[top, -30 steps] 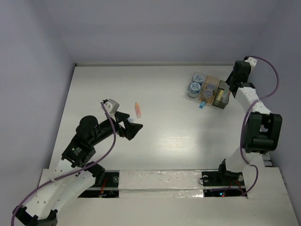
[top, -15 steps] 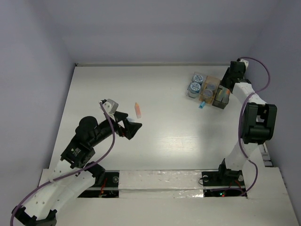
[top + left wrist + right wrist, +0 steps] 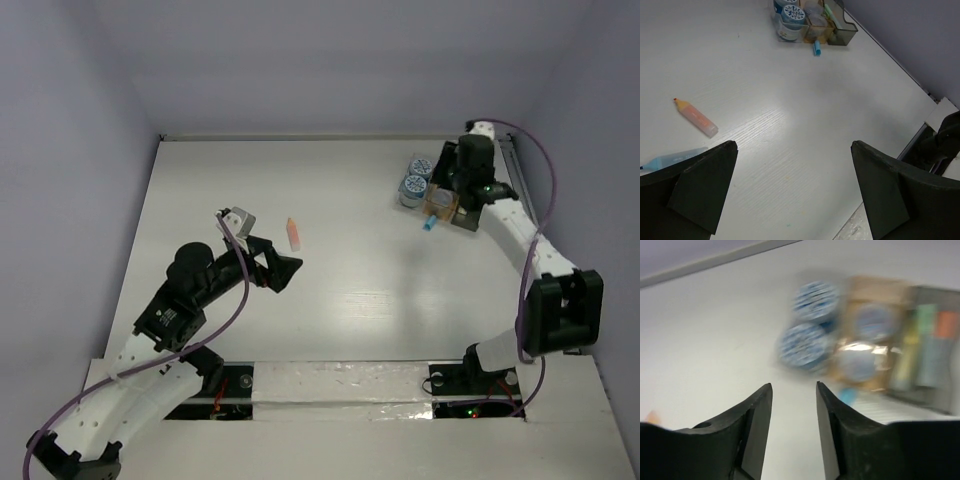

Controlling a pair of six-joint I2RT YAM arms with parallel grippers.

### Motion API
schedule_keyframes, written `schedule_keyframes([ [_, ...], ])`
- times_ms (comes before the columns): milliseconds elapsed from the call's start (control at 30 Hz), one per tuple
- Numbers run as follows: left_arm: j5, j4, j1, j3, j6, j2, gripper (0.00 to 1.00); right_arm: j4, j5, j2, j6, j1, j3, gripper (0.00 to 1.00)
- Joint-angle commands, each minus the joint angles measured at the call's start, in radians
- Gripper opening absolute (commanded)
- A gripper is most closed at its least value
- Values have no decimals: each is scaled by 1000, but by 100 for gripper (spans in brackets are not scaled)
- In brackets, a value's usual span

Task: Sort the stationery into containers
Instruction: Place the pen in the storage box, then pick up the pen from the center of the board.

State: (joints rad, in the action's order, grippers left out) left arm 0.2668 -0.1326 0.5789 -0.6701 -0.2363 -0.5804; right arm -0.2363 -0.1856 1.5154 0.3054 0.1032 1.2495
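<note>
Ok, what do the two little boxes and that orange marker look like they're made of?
Amber box and grey box: likely tinted see-through plastic with a glossy finish, since their contents show through the walls. Orange marker: probably translucent plastic, given its pale, frosted-looking body and darker orange tip.

- A flat white wood-grain tabletop (image 3: pixel 790 170) lies under and ahead of the jaws of the left gripper (image 3: pixel 794 150).
- Plain lilac-grey walls (image 3: pixel 340 60) enclose it on three sides.
- A soft glare patch (image 3: pixel 782 112) sits just ahead of those jaws.
</note>
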Motion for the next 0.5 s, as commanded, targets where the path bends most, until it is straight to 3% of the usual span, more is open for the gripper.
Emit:
schedule_keyframes([
  [0, -9, 30, -10, -46, 11, -10, 96, 35, 8, -98, 69, 115, -187, 45],
  [133, 5, 36, -10, -46, 11, -25, 96, 95, -14, -135, 136, 115, -335, 44],
  [233, 9, 37, -10, -46, 11, -35, 96, 112, 14, -112, 159, 115, -366, 55],
  [333, 9, 39, -19, -48, 9, -38, 96, 181, 90, -72, 140, 199, -364, 59],
  [467, -29, 34, -40, -54, 6, -23, 95, 186, 132, 26, 45, 406, -279, 59],
])
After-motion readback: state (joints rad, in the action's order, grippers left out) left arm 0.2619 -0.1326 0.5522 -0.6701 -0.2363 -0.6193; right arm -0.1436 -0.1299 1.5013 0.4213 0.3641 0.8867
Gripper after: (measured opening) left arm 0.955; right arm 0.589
